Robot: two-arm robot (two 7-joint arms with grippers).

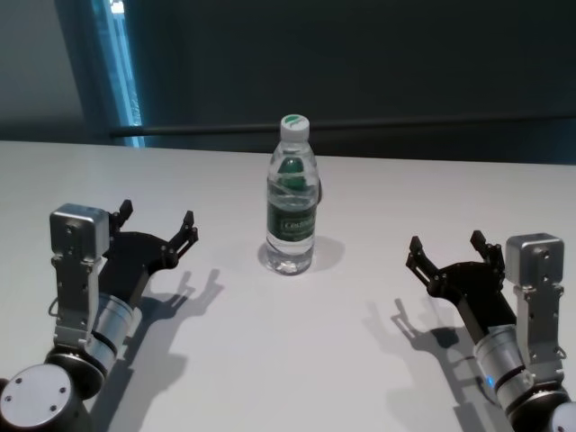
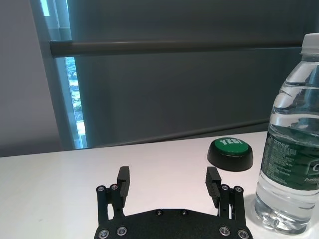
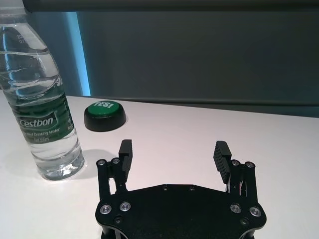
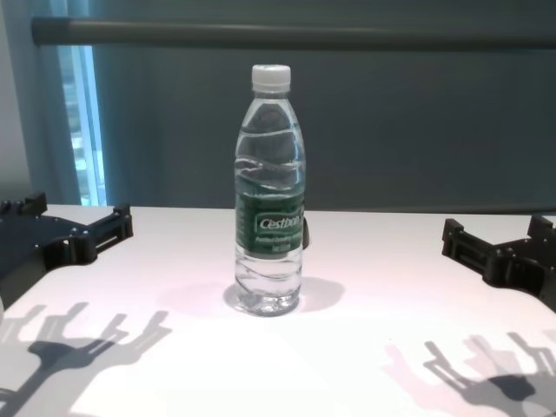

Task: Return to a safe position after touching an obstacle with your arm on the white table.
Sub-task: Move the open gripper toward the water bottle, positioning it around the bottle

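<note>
- I see the bottle (image 1: 292, 194) upright mid white table (image 1: 360, 360), capped, full of clear water.
- Left gripper (image 1: 157, 223) and right gripper (image 1: 448, 249): both spread wide, grasping nothing, well apart from it.
- Green button (image 3: 104, 115) behind the bottle.

Bench (image 1: 297, 360): wide, flat, plain white top, reaching back to a dark wall.
Water bottle (image 1: 292, 198): upright near the middle of the bench; clear, white cap, dark green label.
Green button (image 3: 104, 115): round, on a black base, resting on the bench just behind the bottle, apart from it.
</note>
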